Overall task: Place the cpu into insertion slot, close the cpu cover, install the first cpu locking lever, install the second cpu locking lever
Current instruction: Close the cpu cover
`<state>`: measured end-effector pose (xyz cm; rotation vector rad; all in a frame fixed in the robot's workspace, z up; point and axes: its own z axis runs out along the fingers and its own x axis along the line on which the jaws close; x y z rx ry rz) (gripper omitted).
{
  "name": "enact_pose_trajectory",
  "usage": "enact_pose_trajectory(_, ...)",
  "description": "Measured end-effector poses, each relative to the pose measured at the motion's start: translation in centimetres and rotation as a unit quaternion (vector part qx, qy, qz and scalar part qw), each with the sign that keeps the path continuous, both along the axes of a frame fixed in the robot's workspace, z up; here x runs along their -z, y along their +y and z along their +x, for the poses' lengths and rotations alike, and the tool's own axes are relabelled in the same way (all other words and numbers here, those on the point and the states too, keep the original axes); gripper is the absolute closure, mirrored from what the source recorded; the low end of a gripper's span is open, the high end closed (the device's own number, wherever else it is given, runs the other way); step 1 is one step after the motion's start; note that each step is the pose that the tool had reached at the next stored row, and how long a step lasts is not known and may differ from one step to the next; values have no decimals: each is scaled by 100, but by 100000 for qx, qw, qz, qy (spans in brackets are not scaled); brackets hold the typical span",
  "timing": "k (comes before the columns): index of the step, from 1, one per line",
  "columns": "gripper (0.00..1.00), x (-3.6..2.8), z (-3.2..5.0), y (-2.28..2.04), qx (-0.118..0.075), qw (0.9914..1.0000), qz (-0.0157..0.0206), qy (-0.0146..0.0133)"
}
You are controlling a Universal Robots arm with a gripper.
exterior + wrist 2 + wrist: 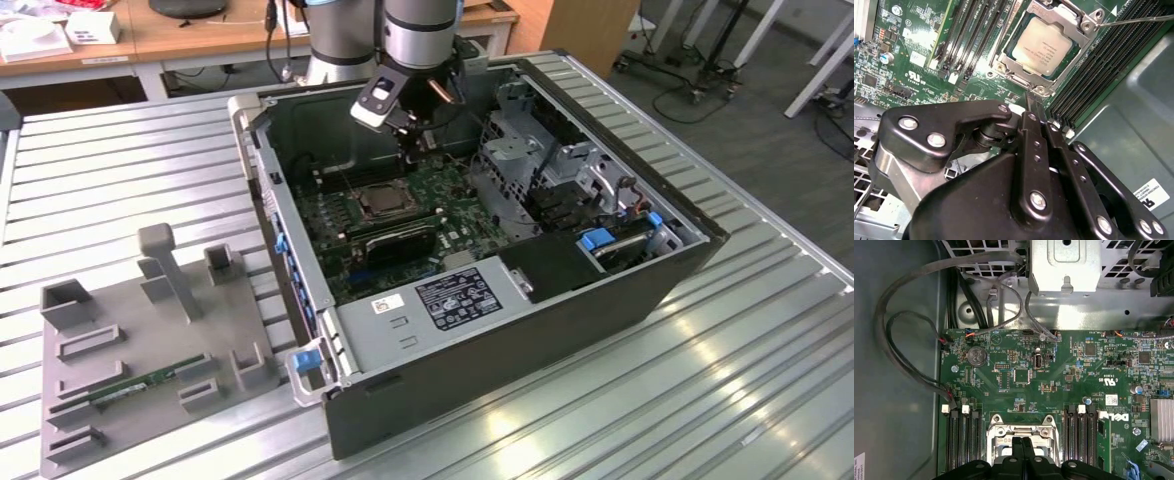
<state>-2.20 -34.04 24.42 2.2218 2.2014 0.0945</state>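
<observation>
The cpu point(1041, 47), a silvery square chip, lies in its socket on the green motherboard point(441, 190). The cpu cover point(1080, 22), a silver metal frame, lies down over its edges; the cpu cover point(1021, 431) shows again in the first wrist view, partly behind my fingers. A thin metal locking lever point(1139, 20) sticks out sideways from one corner of the socket. My gripper point(1030, 97) hovers just beside the socket with its black fingers pressed together and nothing between them. In the exterior view my gripper point(416, 150) hangs inside the open computer case, a little behind the socket point(378, 203).
Black memory slots point(1094, 65) flank the socket on both sides. A metal drive cage point(534, 160) and loose cables point(899, 340) crowd the case interior. The case walls point(267, 180) enclose the board. A grey fixture tray point(134, 340) with a memory stick sits at the exterior view's left.
</observation>
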Motion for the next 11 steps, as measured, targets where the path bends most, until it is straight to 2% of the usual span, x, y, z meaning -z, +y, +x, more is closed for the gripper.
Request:
enact_pose_trajectory(8,89,0,-1,0,-80,100000,1,-2)
enact_pose_trajectory(11,89,2,-2,0,-1895,99982,6,-5)
